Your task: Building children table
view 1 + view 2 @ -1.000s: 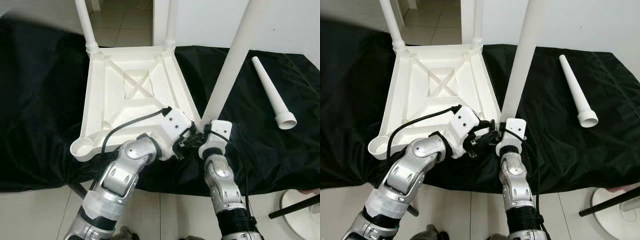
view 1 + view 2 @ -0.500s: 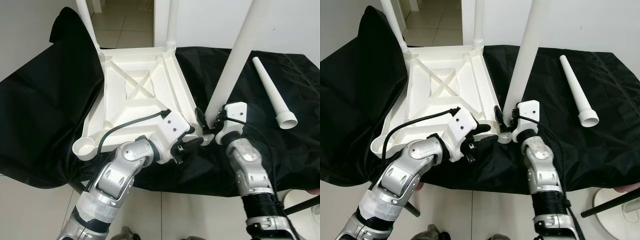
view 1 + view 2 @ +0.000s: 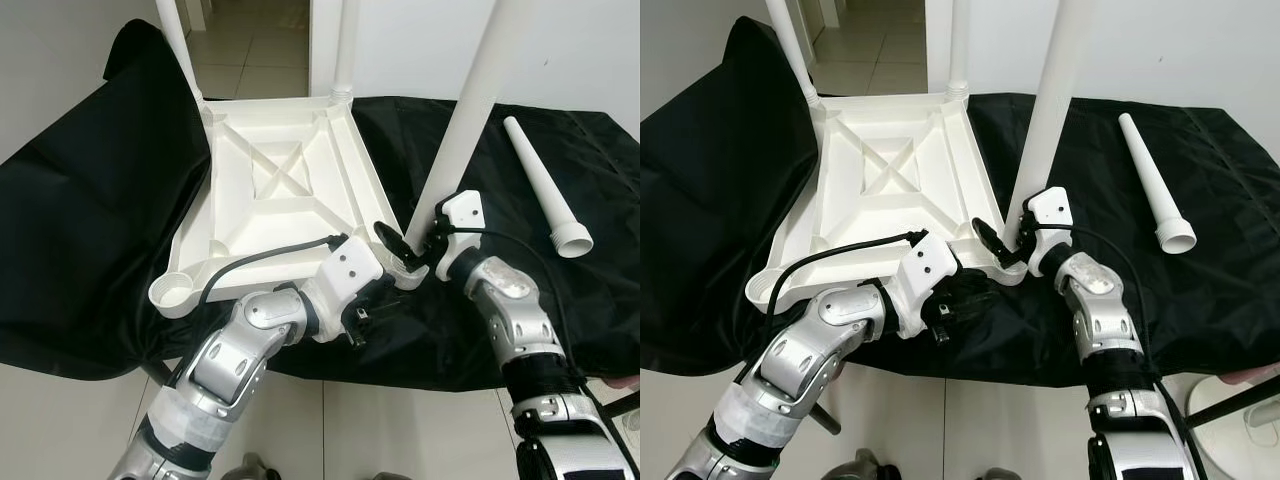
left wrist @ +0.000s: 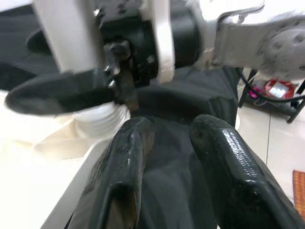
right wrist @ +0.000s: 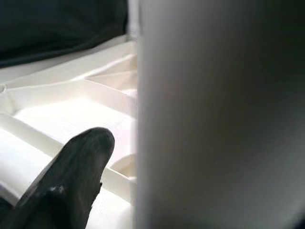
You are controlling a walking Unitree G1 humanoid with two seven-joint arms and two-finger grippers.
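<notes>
Where tabletop (image 3: 262,196) nears cloth edge, right tool (image 3: 412,243) around leg (image 3: 462,125).

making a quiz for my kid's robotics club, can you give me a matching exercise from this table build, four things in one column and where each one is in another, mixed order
Things
1. loose table leg
2. tabletop
3. right gripper
4. left gripper

Places
A. upside down on the black cloth, ribs facing up
B. lying flat on the cloth at the robot's right, apart from the rest
C. at the base of the upright leg on the near right corner
D. low at the tabletop's near edge, beside that corner

Pairs: 1-B, 2-A, 3-C, 4-D
</notes>
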